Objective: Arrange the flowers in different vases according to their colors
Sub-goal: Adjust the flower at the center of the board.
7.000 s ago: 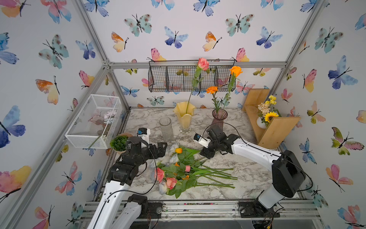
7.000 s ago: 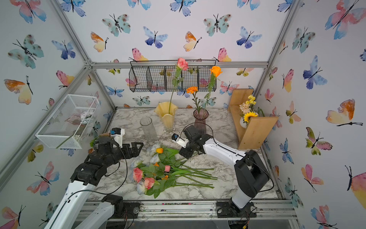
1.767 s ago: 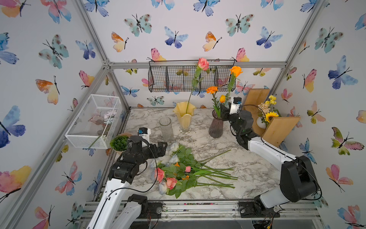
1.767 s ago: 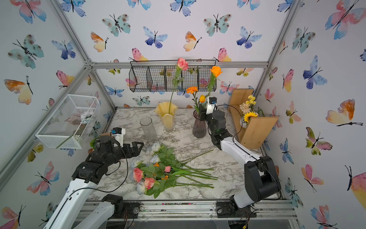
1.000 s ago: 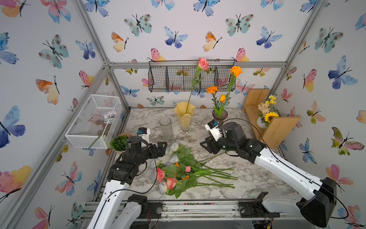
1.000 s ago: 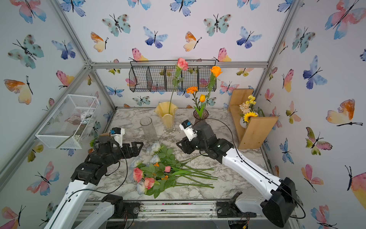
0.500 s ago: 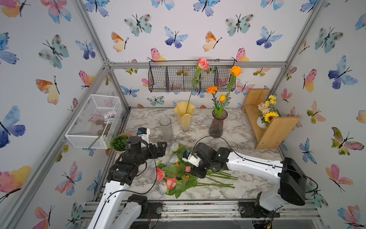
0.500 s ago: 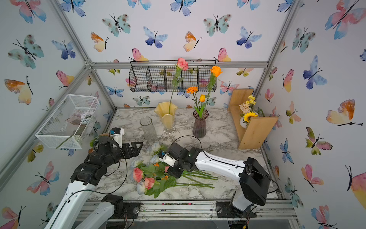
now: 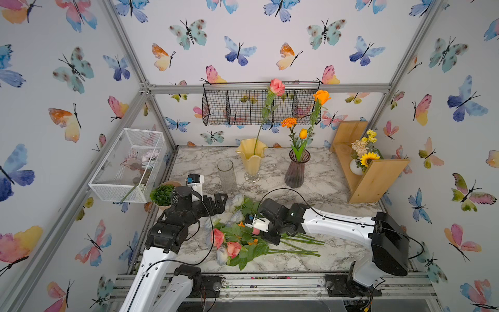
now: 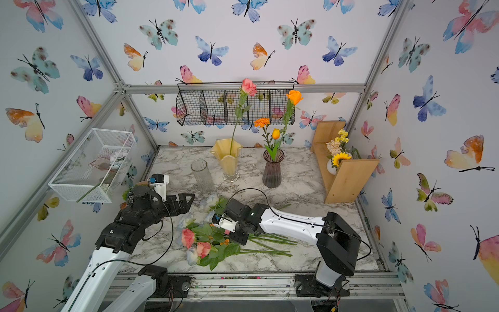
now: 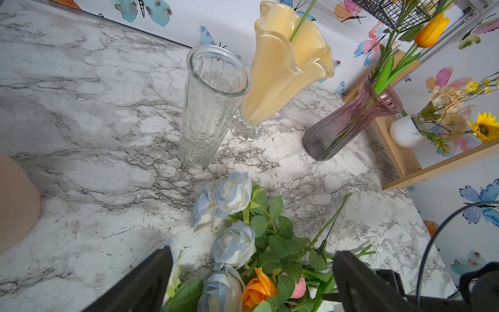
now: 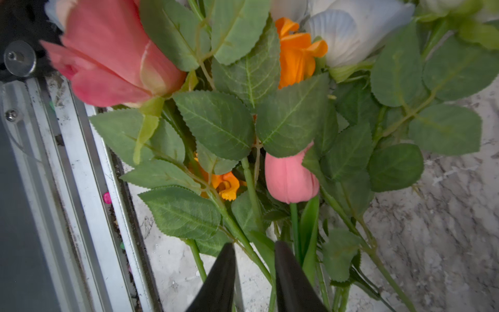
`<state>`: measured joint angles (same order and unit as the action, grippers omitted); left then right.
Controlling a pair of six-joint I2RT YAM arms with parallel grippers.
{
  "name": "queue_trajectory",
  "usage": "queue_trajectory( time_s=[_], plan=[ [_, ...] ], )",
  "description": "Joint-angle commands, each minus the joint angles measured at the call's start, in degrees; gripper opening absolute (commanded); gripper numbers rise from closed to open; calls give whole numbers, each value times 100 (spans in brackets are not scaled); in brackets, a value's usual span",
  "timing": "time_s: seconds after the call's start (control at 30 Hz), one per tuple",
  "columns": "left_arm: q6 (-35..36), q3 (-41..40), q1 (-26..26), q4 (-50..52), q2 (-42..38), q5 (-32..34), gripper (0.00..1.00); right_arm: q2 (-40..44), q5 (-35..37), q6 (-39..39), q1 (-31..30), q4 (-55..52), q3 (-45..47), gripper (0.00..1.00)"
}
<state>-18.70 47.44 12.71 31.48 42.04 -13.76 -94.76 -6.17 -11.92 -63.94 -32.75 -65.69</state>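
**While most flowers (image 9: 243, 237) lie heaped on the counter (image 9: 332, 186), four stand in vases**

Although the marble counter runs the full width between the walls, the heap takes only its near middle. The blooms point toward the left arm's side and the bare green stems fan toward the right arm's side.

Behind the heap, three vases stand upright in a row. The yellow vase (image 9: 251, 159) with the wavy rim is in the middle and holds one tall pink rose (image 9: 276, 86). The purple vase (image 9: 296, 173) holds an orange rose (image 9: 322, 96), a marigold (image 9: 289, 122) and an orange tulip (image 9: 303, 133). The clear glass vase (image 9: 226, 175) stands nearest the left arm.

Within the heap, white-blue roses (image 11: 232, 191) lie on the side nearest the clear glass vase. Two pink roses (image 9: 217, 237) lie at the near edge. A pink tulip bud (image 12: 289, 178) and small orange blooms (image 12: 297, 51) sit among the leaves.

The left hand (image 9: 220, 202) hangs just beside the white-blue roses, spread wide and holding nothing. The right hand (image 12: 254, 251) is low over the stems, close to the tulip bud. Its fingers (image 12: 224, 278) stand a narrow gap apart, and a thin green stem runs through that gap. Counter shows beside the stem, so it is straddled, not visibly pinched.
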Motion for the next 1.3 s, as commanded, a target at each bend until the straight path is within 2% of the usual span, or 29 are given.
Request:
queue_trajectory(
  time_s=[0.0, 1.03, 1.27],
  plan=[
    [-21, -35, -32, -45, -31, 119, 99, -59, 105, -161, -54, 27, -170, 28],
    [-20, -24, -32, -46, 6, 115, 99, -854, 606, -652, -140, 389, -275, 28],
    [-20, -24, -32, -42, 10, 117, 99, -919, 726, -745, -142, 506, -269, 24]
  ],
)
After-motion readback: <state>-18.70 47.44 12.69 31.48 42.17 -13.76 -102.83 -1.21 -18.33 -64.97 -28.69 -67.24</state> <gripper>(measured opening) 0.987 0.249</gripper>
